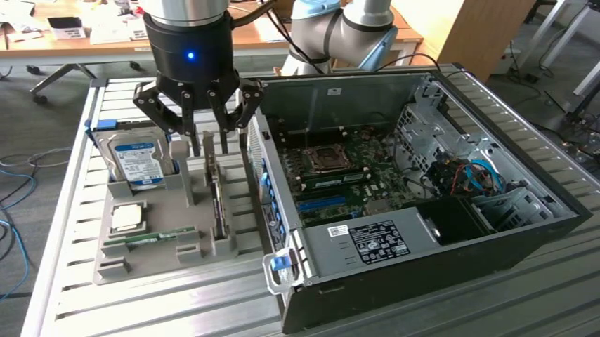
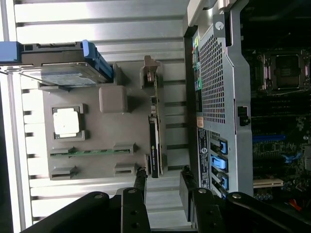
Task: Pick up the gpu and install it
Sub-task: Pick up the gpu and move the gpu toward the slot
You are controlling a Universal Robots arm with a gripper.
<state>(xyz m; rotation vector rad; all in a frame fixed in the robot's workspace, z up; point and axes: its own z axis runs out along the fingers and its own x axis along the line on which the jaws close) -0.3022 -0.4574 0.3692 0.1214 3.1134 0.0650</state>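
The gripper (image 1: 218,146) hung above the gray tray (image 1: 178,219), jaws released and grasping nothing. The tray held the gpu (image 1: 218,200) on edge, a hard drive (image 1: 136,158), a processor (image 1: 126,216) and a RAM stick (image 1: 150,238). An open computer case (image 1: 403,284) sat just beside the tray.

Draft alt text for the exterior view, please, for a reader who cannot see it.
A robot gripper hangs open over the gpu, which stands on edge in a grey parts tray. An open computer case lies beside it, toward the exterior view's right.

gpu (image 2: 154,150) black | tray (image 2: 97,141) grey | hard drive label (image 1: 136,158) blue, white
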